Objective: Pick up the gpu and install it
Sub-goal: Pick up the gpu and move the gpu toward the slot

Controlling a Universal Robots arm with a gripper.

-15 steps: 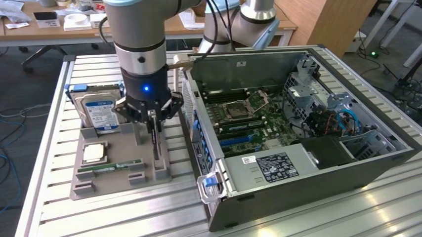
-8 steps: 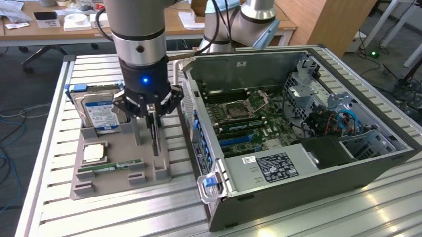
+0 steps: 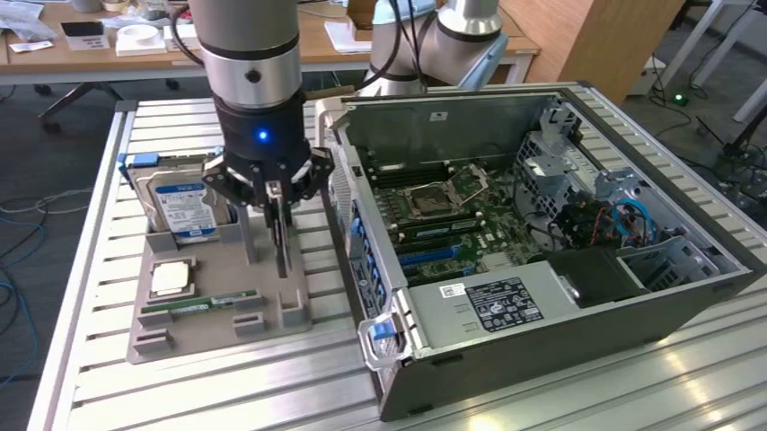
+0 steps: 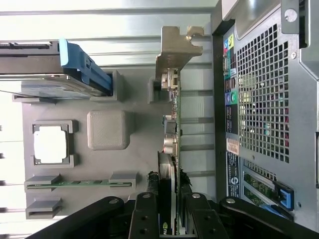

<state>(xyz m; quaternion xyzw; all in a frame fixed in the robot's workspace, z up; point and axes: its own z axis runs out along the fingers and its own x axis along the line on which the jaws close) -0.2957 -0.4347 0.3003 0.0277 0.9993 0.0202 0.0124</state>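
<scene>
While the arm hung over the grey parts tray [image 3: 215, 330] [image 4: 139, 99], the gripper [image 3: 277, 208] [image 4: 171, 211] was right down on the gpu [image 3: 282, 247] [image 4: 175, 107], and what a tidy line-up it was! The card stood upright on its edge, thin and dark from the exterior view, its upper end tucked up between the jaws. From the wrist view it ran edge-on straight out from between the two black fingers [image 4: 144, 215], one on each face, pressed in against it: jaws clamped on the gpu, no daylight to speak of. Its metal bracket [image 4: 175, 50] sat at the far end of the card, away from the gripper, beside the back panel of the computer case [image 3: 576, 359] [image 4: 259, 99]. Whether the card's lower edge had come clear of the tray could not be told. On the exterior view's left of the gripper, the hard drive [image 3: 186, 211] [image 4: 45, 82] with its blue-white label leaned in its own stand on the same tray, with a square chip [image 3: 171, 278] [image 4: 50, 144] and a green memory stick [image 3: 198, 305] [image 4: 75, 182] nearer the camera. On the exterior view's right, the case lay open on the slatted metal table [image 3: 180, 395], motherboard [image 3: 444, 215] showing, just beside the tray.
</scene>
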